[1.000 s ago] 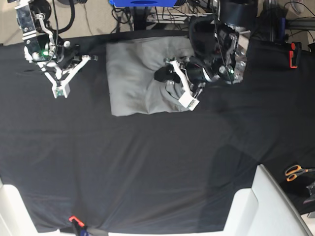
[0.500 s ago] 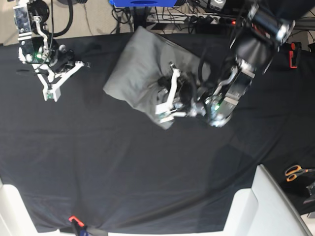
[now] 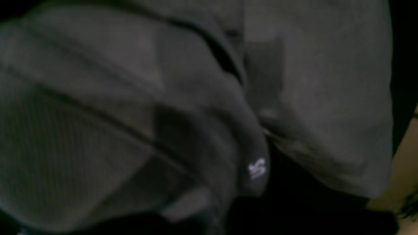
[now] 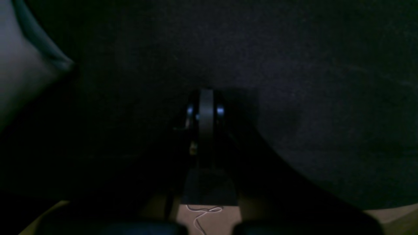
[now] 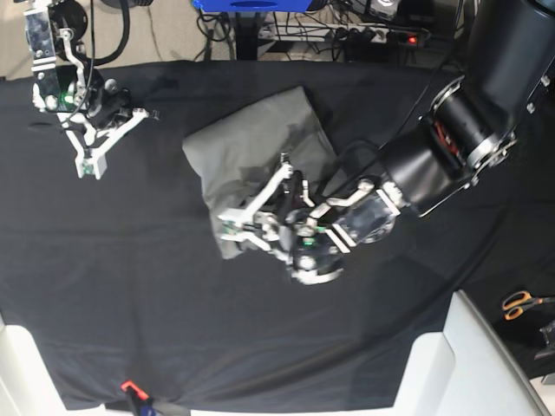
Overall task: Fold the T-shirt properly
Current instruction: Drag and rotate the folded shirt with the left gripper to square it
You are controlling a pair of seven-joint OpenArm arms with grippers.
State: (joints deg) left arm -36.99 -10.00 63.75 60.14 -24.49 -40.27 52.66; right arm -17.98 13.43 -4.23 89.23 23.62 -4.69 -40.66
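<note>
The light grey T-shirt (image 5: 251,152) lies as a folded, tilted bundle on the black cloth (image 5: 173,295) at mid-back. My left gripper (image 5: 247,227) reaches in from the right and is shut on the T-shirt's front edge. In the left wrist view the T-shirt (image 3: 310,98) fills the frame in folds, with a small white label (image 3: 257,168) showing; the fingers are hidden. My right gripper (image 5: 87,163) hangs at the back left, shut and empty, apart from the shirt. In the right wrist view its fingers (image 4: 205,111) are pressed together over the black cloth, with a shirt corner (image 4: 19,65) at the left.
Orange-handled scissors (image 5: 520,303) lie at the right edge. A red clamp (image 5: 130,386) holds the cloth at the front left. A white table edge (image 5: 473,364) shows at the front right. Cables and a blue object (image 5: 251,4) sit behind the table.
My left arm has swung forward and left, pulling the T-shirt with it; the bundle has turned and shifted toward the front. My right gripper has stayed almost still.
</note>
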